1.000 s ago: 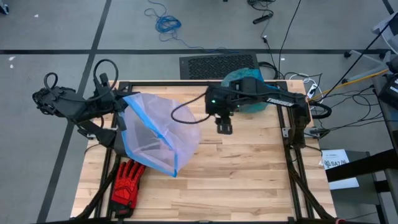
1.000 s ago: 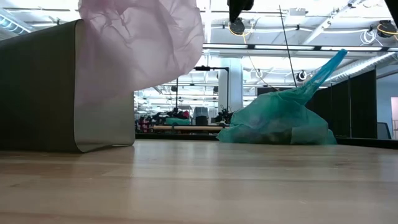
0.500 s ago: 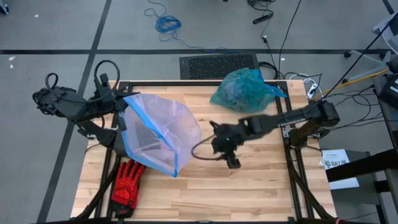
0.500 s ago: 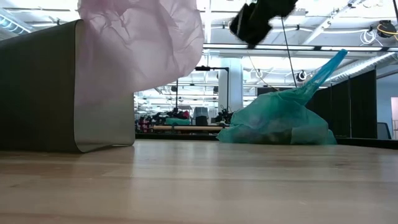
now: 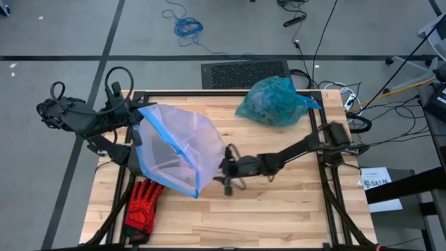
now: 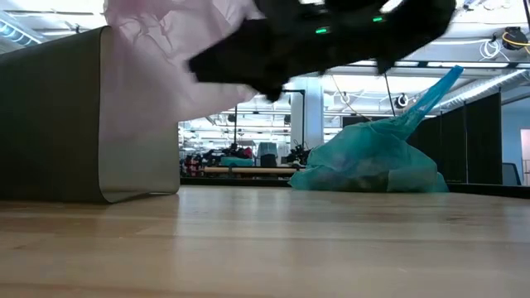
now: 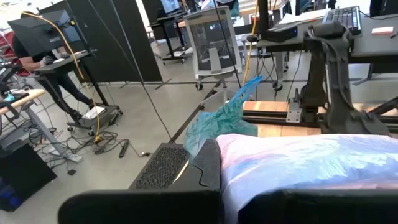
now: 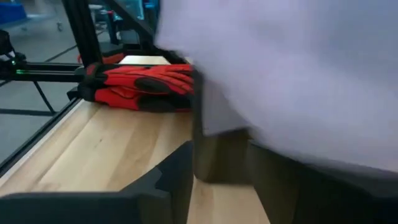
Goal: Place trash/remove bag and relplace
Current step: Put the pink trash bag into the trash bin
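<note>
The teal bag [image 5: 272,101], full and knotted, rests on its bottom at the table's far right [image 6: 373,165]; the trash is hidden. A lilac bag with a blue rim [image 5: 178,146] drapes over a dark bin [image 6: 74,116] at the left. My left gripper [image 5: 137,115] is shut at the lilac bag's far-left rim. My right gripper [image 5: 226,180] is low and nearly level, pointing at the covered bin's right side. It is open, and the bin's corner [image 8: 200,130] shows between its fingers [image 8: 171,177]. I cannot tell whether they touch it. My left gripper holds the lilac bag by its blue rim [image 5: 145,111] at the far-left corner, coming level from the table's left. The rim is held up above the bin and the film [image 7: 292,162] spreads away from the fingers. The gripper itself hides the place of contact.
A red-and-black glove [image 5: 143,202] lies at the table's near left corner [image 8: 143,84]. Bare wood runs across the middle and near right. Cables and a black mat [image 5: 244,73] lie on the floor beyond the far edge.
My right gripper has swung from high beside the teal bag down and toward the near left, to the lilac bag and bin. It has tipped from pointing down to almost level. The teal bag has stayed where it was.
</note>
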`<control>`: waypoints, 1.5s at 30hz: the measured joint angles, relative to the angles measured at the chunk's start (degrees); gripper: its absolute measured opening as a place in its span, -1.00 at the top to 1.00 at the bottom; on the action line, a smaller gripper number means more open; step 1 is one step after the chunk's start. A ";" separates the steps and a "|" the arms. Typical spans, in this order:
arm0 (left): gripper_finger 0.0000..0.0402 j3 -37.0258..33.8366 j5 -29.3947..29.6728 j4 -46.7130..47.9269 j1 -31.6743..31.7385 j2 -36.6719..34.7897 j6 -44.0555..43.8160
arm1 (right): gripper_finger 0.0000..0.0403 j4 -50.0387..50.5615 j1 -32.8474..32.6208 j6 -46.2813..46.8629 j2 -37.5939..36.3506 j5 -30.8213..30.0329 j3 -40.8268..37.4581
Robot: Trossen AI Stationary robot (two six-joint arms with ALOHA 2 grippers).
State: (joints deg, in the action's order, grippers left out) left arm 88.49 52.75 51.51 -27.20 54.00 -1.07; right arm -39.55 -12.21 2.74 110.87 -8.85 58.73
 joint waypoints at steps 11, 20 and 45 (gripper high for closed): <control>1.00 0.00 0.05 0.00 0.00 0.37 0.08 | -0.15 2.15 -0.19 2.61 19.02 3.46 24.18; 1.00 0.00 0.22 0.03 0.00 0.37 0.31 | 0.04 6.58 2.05 3.82 26.48 4.39 34.26; 1.00 0.00 0.03 -10.58 0.00 0.37 8.87 | 1.00 72.47 1.71 -17.85 1.29 -0.82 47.07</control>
State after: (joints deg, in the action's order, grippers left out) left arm 88.49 52.77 40.93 -27.20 54.37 7.80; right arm 32.93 -10.50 -15.11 112.16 -9.67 105.81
